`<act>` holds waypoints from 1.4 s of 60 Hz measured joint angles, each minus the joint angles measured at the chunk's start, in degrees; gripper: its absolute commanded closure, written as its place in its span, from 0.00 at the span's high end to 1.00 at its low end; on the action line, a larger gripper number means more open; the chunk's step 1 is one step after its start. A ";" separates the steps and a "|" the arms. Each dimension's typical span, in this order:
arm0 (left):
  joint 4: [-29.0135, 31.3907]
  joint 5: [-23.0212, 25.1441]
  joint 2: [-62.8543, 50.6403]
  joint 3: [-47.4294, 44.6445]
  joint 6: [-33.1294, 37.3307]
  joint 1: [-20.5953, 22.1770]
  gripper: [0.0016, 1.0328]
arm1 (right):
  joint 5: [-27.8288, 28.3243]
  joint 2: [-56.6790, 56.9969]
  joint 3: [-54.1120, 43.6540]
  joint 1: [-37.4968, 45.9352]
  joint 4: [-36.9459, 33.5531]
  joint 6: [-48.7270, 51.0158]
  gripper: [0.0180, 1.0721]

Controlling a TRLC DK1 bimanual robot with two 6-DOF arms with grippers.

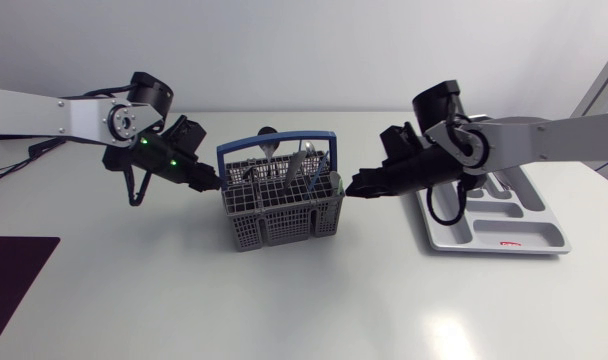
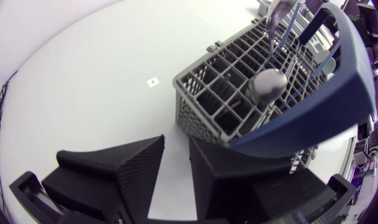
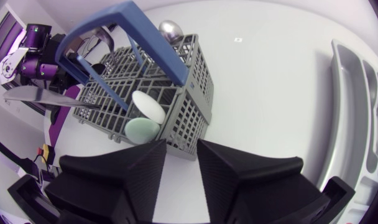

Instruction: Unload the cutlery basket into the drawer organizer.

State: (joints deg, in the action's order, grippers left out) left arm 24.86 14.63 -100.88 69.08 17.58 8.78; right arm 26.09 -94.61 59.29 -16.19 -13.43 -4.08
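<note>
The grey wire cutlery basket [image 1: 274,225] with a blue handle [image 1: 276,147] stands mid-table, holding several spoons and other pieces [image 1: 304,158]. My left gripper [image 1: 212,183] sits at the basket's left end, open, with only table between its fingers [image 2: 176,146]; a metal spoon bowl [image 2: 267,84] shows in the basket [image 2: 201,112] just ahead. At the basket's right end is my right gripper [image 1: 356,188], open and empty [image 3: 181,152], with the basket's corner [image 3: 189,121] and a white spoon [image 3: 148,106] right ahead. The grey drawer organizer [image 1: 504,228] lies further right, partly under the right arm.
A dark purple mat [image 1: 14,275] lies at the front left corner of the table. The organizer's compartments [image 3: 357,112] run alongside my right gripper. Bare white tabletop lies in front of the basket.
</note>
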 measured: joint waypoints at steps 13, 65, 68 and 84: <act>0.09 0.68 14.56 -7.80 0.22 -1.97 0.72 | -2.89 12.04 -3.13 -1.14 -0.07 0.74 0.76; 3.54 2.71 36.61 -18.82 0.17 5.20 0.72 | -9.94 0.79 8.13 -12.22 -1.73 -0.52 0.42; 3.56 2.71 36.85 -18.84 0.17 5.25 0.72 | -10.16 -0.46 8.83 -12.22 -1.55 -0.66 0.42; 3.50 2.71 37.03 -19.02 0.20 5.25 0.72 | -11.63 -3.56 9.84 -12.22 -0.04 -1.07 0.18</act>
State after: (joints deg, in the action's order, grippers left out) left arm 28.36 17.34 -63.86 50.06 17.78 14.02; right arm 14.46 -98.17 69.12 -28.40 -13.47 -5.15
